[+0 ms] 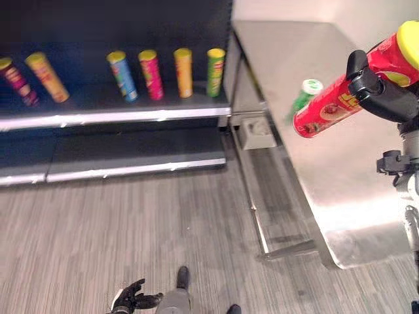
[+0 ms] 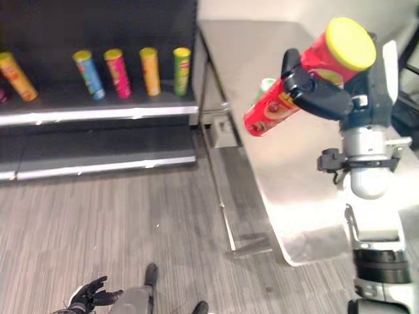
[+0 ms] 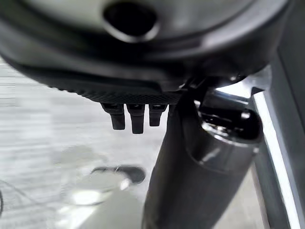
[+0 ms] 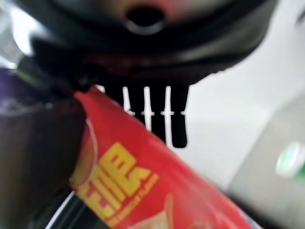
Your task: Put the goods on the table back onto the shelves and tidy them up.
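The right hand (image 2: 327,98) grips the red can (image 2: 294,91) above the table (image 2: 262,39), tilted, lid up; the shelf (image 1: 118,104) lies well to its left. Left hand (image 1: 131,297) hangs low, fingers loosely open

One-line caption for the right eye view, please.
Right hand grips a red can above the steel table; more cans stand on the shelf.

A grey, wood-grain floor (image 1: 131,229) runs under a dark shelf unit (image 1: 111,104) with silver-edged boards, one above the other. Just beside it stands a steel table (image 1: 314,150), its top catching a bright glare near the front corner. A pale wall (image 2: 262,10) rises behind the table.
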{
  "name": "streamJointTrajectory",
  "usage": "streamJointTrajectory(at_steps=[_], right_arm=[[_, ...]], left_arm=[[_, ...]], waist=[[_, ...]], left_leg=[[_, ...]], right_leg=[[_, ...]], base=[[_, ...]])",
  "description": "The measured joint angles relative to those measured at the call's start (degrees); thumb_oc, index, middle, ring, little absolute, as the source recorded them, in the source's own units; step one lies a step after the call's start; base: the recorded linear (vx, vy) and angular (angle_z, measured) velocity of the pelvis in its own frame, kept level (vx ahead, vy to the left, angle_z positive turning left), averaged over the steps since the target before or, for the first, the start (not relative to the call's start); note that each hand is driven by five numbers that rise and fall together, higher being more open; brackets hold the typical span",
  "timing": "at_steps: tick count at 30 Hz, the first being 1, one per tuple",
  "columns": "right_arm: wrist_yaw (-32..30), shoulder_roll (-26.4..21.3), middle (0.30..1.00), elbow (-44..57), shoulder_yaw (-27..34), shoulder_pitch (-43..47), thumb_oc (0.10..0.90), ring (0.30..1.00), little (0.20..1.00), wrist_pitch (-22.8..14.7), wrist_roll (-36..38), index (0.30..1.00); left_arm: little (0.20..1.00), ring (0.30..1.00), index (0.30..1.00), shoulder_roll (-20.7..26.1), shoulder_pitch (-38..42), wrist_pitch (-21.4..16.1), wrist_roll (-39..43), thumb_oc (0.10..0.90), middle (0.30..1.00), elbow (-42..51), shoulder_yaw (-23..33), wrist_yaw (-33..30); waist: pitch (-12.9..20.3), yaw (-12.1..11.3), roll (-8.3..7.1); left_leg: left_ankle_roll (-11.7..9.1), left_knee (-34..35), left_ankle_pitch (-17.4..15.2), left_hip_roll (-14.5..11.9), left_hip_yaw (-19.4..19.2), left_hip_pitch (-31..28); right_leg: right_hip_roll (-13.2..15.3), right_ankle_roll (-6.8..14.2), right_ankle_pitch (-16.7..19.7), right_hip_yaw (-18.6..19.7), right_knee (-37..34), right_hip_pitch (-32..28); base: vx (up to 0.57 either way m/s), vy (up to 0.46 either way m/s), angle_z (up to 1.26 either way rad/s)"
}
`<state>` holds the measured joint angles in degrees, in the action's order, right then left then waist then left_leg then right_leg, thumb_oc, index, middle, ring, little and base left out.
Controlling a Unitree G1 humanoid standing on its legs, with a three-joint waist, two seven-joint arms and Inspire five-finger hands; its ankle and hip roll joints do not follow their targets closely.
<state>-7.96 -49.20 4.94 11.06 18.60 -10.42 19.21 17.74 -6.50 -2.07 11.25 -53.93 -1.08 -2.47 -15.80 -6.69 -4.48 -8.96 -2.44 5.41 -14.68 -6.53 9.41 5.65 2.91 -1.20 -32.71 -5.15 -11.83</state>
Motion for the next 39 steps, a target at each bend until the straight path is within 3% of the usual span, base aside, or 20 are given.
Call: streamJointTrajectory(at_steps=[3, 4, 5, 8, 9, 10, 11, 13, 14, 16, 19, 21, 23, 26, 28, 31, 33, 34, 36, 39], right_arm=[[0.1, -0.3, 0.3, -0.3, 4.2, -5.9, 0.4, 0.3, 0.3, 0.0, -0.9, 0.3], [0.2, -0.1, 0.3, -0.4, 6.6, -8.8, 0.4, 0.3, 0.3, 1.3, -1.9, 0.3], [0.0, 2.2, 0.3, -0.3, 7.7, -9.7, 0.4, 0.3, 0.3, 2.0, -3.2, 0.3], [0.3, 5.9, 0.3, -0.1, 4.2, -9.8, 0.4, 0.3, 0.3, 4.2, -5.3, 0.3], [2.0, 5.3, 0.3, 1.7, -0.2, -9.7, 0.4, 0.3, 0.3, 4.2, -6.2, 0.3], [2.7, 5.3, 0.3, 3.8, -1.5, -8.8, 0.4, 0.3, 0.3, 4.1, -6.9, 0.3], [2.7, 5.8, 0.3, 3.8, -2.5, -7.2, 0.4, 0.3, 0.3, 4.2, -7.2, 0.3], [1.6, 4.6, 0.3, 5.8, -2.3, -8.4, 0.4, 0.3, 0.3, 4.3, -7.4, 0.3], [1.7, 4.8, 0.3, 6.7, -2.3, -11.3, 0.4, 0.3, 0.3, 3.9, -7.5, 0.3], [2.2, 4.1, 0.3, 6.8, -3.5, -10.9, 0.4, 0.3, 0.3, 3.5, -7.7, 0.3], [2.7, 4.1, 0.3, 6.8, -4.0, -11.3, 0.4, 0.3, 0.3, 3.6, -7.8, 0.3], [2.8, 4.1, 0.3, 6.7, -3.5, -11.8, 0.4, 0.3, 0.3, 3.7, -8.8, 0.3], [2.9, 3.9, 0.3, 6.7, -2.7, -12.5, 0.4, 0.3, 0.3, 3.7, -9.2, 0.3], [3.3, 3.7, 0.3, 5.8, -1.7, -13.6, 0.4, 0.3, 0.3, 3.9, -9.2, 0.3], [4.2, 3.7, 0.3, 5.3, -2.3, -13.5, 0.4, 0.3, 0.3, 4.6, -9.2, 0.3], [4.5, 4.3, 0.3, 6.1, -1.6, -13.2, 0.4, 0.3, 0.3, 4.1, -9.3, 0.3], [4.9, 5.3, 0.3, 5.8, -2.0, -12.7, 0.4, 0.3, 0.3, 4.2, -9.9, 0.3], [5.0, 7.0, 0.3, 3.4, -4.6, -10.4, 0.4, 0.3, 0.3, 4.3, -10.0, 0.3], [5.5, 6.8, 0.3, 0.8, -8.7, -8.5, 0.4, 0.3, 0.3, 5.0, -10.2, 0.3], [6.5, 4.4, 0.3, 1.3, -8.3, -10.0, 0.4, 0.3, 0.3, 6.0, -11.8, 0.3]], left_arm=[[0.9, 0.9, 0.9, 0.3, -0.7, 0.1, -0.2, 0.8, 0.9, -1.0, -0.6, -0.7], [0.9, 0.9, 0.9, 0.1, -1.2, 0.5, -0.5, 0.8, 0.9, -1.6, -1.8, -0.3], [0.9, 0.9, 0.9, 0.4, -0.8, 0.8, -1.1, 0.8, 0.9, -1.9, -2.2, 0.2], [0.9, 0.9, 0.9, 1.6, 1.7, 0.9, -3.0, 0.8, 0.9, -0.3, -3.4, 1.0], [0.9, 0.9, 0.9, 2.9, 4.4, 0.5, -3.0, 0.8, 0.9, 1.5, -3.3, 0.8], [0.9, 0.9, 0.9, 4.6, 6.3, 0.3, -3.0, 0.8, 0.9, 3.0, -3.3, 0.9], [0.9, 0.9, 0.9, 4.8, 6.2, 0.0, -3.0, 0.8, 0.9, 3.5, -3.3, 0.8], [0.9, 0.9, 0.9, 4.4, 6.6, -0.4, -3.2, 0.8, 0.9, 2.8, -4.8, 0.8], [0.9, 0.9, 0.9, 3.8, 6.0, -0.3, -3.4, 0.8, 0.9, 2.8, -4.6, 0.5], [0.9, 0.9, 0.9, 3.7, 5.4, -0.3, -3.4, 0.8, 0.9, 2.0, -3.1, 0.6], [0.9, 0.9, 0.9, 1.6, 3.8, 0.3, -3.5, 0.8, 0.9, -0.3, -2.1, 0.8], [0.9, 0.9, 0.9, -1.3, -0.5, 1.0, -4.4, 0.8, 0.9, 1.1, -2.4, 1.8], [0.9, 0.9, 0.9, -1.6, -1.8, 1.3, -4.6, 0.8, 0.9, 2.2, -3.3, 1.8], [0.9, 0.9, 0.9, -1.9, -1.5, 1.1, -4.6, 0.8, 0.9, 3.4, -3.4, 1.8], [0.9, 0.9, 0.9, -2.9, -0.7, 0.8, -4.1, 0.8, 0.9, 6.6, -3.3, 2.5], [0.9, 0.9, 0.9, -2.2, -1.4, 0.3, -2.1, 0.8, 0.9, 11.1, -2.7, 2.9], [0.9, 0.9, 0.9, -0.9, 0.3, 0.5, -2.2, 0.8, 0.9, 10.9, -2.9, 2.9], [0.9, 0.9, 0.9, -0.5, 0.6, 0.5, -2.3, 0.8, 0.9, 8.9, -3.4, 2.9], [0.9, 0.9, 0.9, -0.9, 0.4, 0.6, -1.9, 0.8, 0.9, 7.1, -3.7, 2.9], [0.9, 0.9, 0.9, -3.1, 0.5, 0.2, -1.9, 0.8, 0.9, 7.2, -3.7, 2.8]], waist=[[0.5, 2.2, 2.47], [1.5, 2.6, 4.2], [1.3, 2.9, 2.49], [1.2, 2.4, 0.81], [1.1, 0.8, 2.12], [1.1, 1.0, 0.9], [1.1, 0.4, 0.91], [0.9, 2.9, 2.43], [1.1, 6.2, 4.01], [0.6, 6.2, 4.0], [-0.2, 7.7, 2.35], [0.0, 9.2, 1.88], [0.3, 9.1, 2.38], [0.7, 8.1, 2.62], [0.5, 5.1, 2.68], [0.2, 4.8, 4.36], [-0.7, 6.1, 2.61], [-1.0, 6.2, 2.19], [-1.3, 5.1, 2.58], [-0.5, 8.7, 8.02]], left_leg=[[-0.9, 1.9, 0.4, -5.1, -8.2, 0.0], [-2.0, 3.7, 2.9, -4.1, -9.5, -1.5], [-1.1, 4.6, 5.8, 0.1, -9.5, -2.2], [5.8, -0.2, 1.3, 8.5, -9.0, -1.7], [8.8, -0.8, -0.8, 9.7, -9.1, -2.5], [9.8, -0.7, -1.7, 12.7, -9.0, -3.4], [9.9, 0.0, -1.8, 13.3, -9.8, -4.9], [16.9, 3.1, -4.1, 17.9, -13.2, -7.6], [13.7, 7.6, -2.1, 17.3, -9.6, -12.0], [14.2, 7.6, -3.4, 16.2, -9.5, -12.8], [13.9, 7.7, -5.4, 18.2, -8.1, -15.1], [14.1, 7.9, -8.6, 21.0, -4.4, -19.3], [13.0, 7.5, -10.0, 21.1, -2.1, -21.4], [9.1, 3.3, -12.4, 19.8, 0.7, -21.2], [2.5, -33.8, -14.7, 16.0, -0.3, -5.9], [1.0, -45.3, -15.1, 7.8, -0.7, 5.2], [1.4, -19.5, -13.9, 3.4, -0.1, 5.1], [-0.5, 1.0, -8.5, -1.0, 2.6, 0.7], [-2.6, 6.2, -6.6, -1.5, 11.3, -1.9], [-0.7, 5.1, -2.6, 3.3, 7.0, -3.4]], right_leg=[[1.6, 1.2, 0.6, -1.2, 0.2, -2.0], [3.8, 2.1, 1.2, -0.7, 0.3, -2.9], [7.9, 3.3, 2.0, -1.2, 0.9, -3.4], [19.1, 2.6, 8.5, -1.5, 10.1, -1.0], [19.5, 7.2, 5.7, 0.3, 11.0, 3.0], [21.0, 7.0, 14.1, -1.0, 13.2, 6.3], [22.5, 6.1, 15.6, -0.7, 15.2, 7.3], [25.7, 4.1, 18.5, 8.5, 26.2, 9.2], [21.8, 11.5, 5.3, 14.2, 28.1, 13.8], [11.9, 10.3, 0.5, 15.9, 20.0, 21.3], [3.3, 8.5, 2.3, 15.4, 12.7, 30.0], [3.2, 3.8, 5.6, 9.4, 9.1, 32.0], [3.1, 2.6, 6.4, 9.5, 9.4, 28.9], [1.5, -4.7, 13.2, 9.8, 4.8, 24.1], [-0.3, -8.7, 11.6, 9.5, 2.3, 17.8], [-4.3, -9.4, 7.6, 8.9, 1.9, 14.7], [-5.1, -6.4, 6.4, 11.7, 0.7, 12.7], [-6.3, -5.8, 6.0, 14.4, 1.2, 12.2], [-6.4, -5.0, 5.5, 20.0, 1.8, 11.2], [-3.4, -1.6, 3.6, 20.6, 1.6, 8.5]], base=[[0.26, 0.437, 0.95], [0.29, 0.604, 0.92], [0.29, 0.589, 0.69], [0.09, 0.317, 0.47], [0.22, 0.666, 0.4], [0.27, 0.731, 0.13], [0.31, 0.634, 0.06], [0.21, 0.208, 0.71], [0.3, 0.121, 1.07], [0.32, 0.109, 0.34], [0.27, 0.049, 0.49], [0.38, -0.021, 0.87], [0.22, -0.062, 0.59], [0.22, -0.138, 0.62], [0.16, -0.124, 0.32], [0.2, 0.15, -0.14], [0.35, 0.456, -0.59], [0.19, 0.3, -1.08], [0.18, 0.337, -1.45], [0.06, 0.407, -0.59]])
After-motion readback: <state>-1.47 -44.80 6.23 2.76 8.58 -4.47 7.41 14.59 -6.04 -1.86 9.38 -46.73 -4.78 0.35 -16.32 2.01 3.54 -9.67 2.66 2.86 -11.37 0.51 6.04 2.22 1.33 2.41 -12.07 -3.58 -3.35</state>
